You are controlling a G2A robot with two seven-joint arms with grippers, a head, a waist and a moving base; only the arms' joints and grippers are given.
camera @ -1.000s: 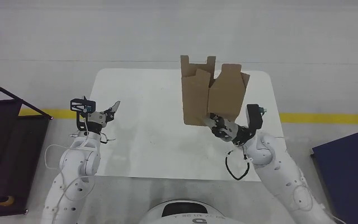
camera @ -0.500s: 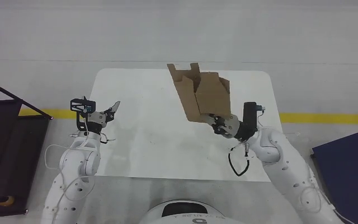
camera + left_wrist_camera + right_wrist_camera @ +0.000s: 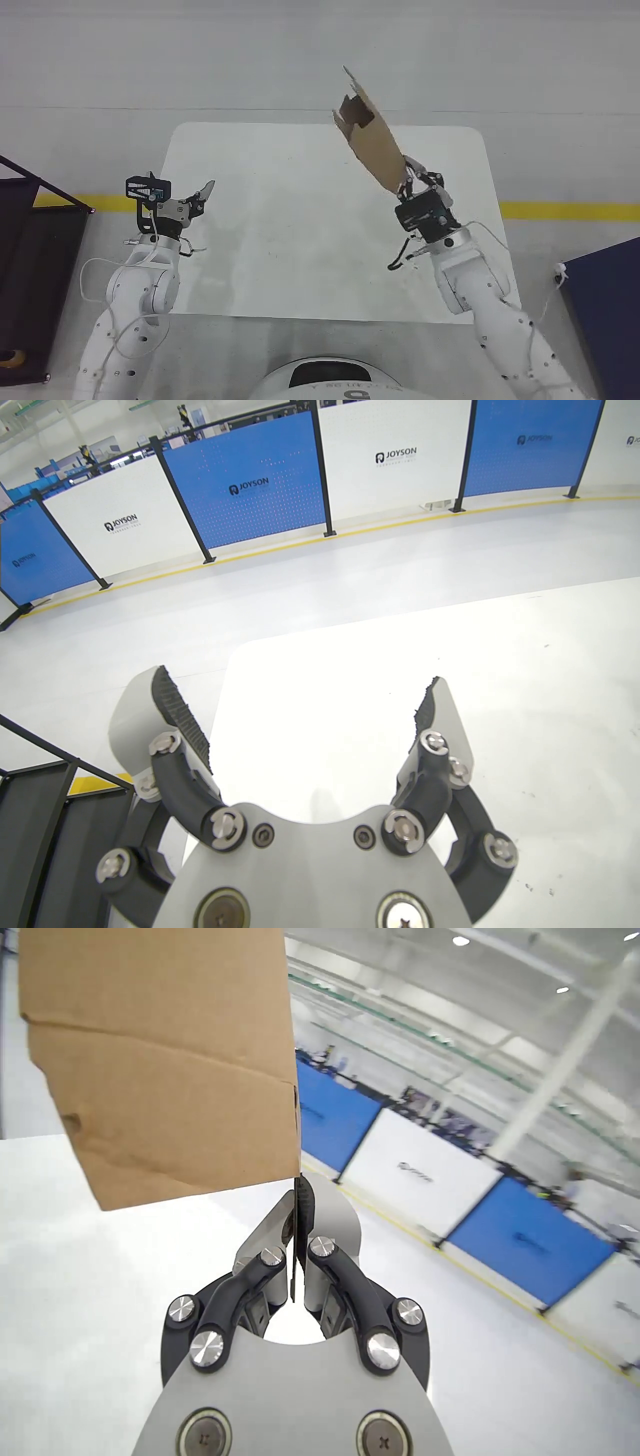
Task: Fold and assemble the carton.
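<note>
A brown cardboard carton (image 3: 372, 140), folded flat with flaps at its far end, is held up in the air over the right side of the white table (image 3: 270, 230), seen nearly edge-on from above. My right gripper (image 3: 408, 183) is shut on its near edge; in the right wrist view the carton (image 3: 160, 1063) rises from between the closed fingers (image 3: 330, 1218) of the gripper (image 3: 299, 1208). My left gripper (image 3: 197, 196) hangs open over the table's left edge, far from the carton, and in its own view the left gripper (image 3: 300, 710) holds nothing.
A dark rack (image 3: 30, 250) stands left of the table, and a blue object (image 3: 610, 300) sits at the right. A yellow floor line (image 3: 570, 210) runs behind the table. Blue and white partition panels (image 3: 250, 480) fence the room.
My right arm has swung and twisted, lifting the carton from broad face up to nearly edge-on and carrying it farther back. The left arm has stayed still.
</note>
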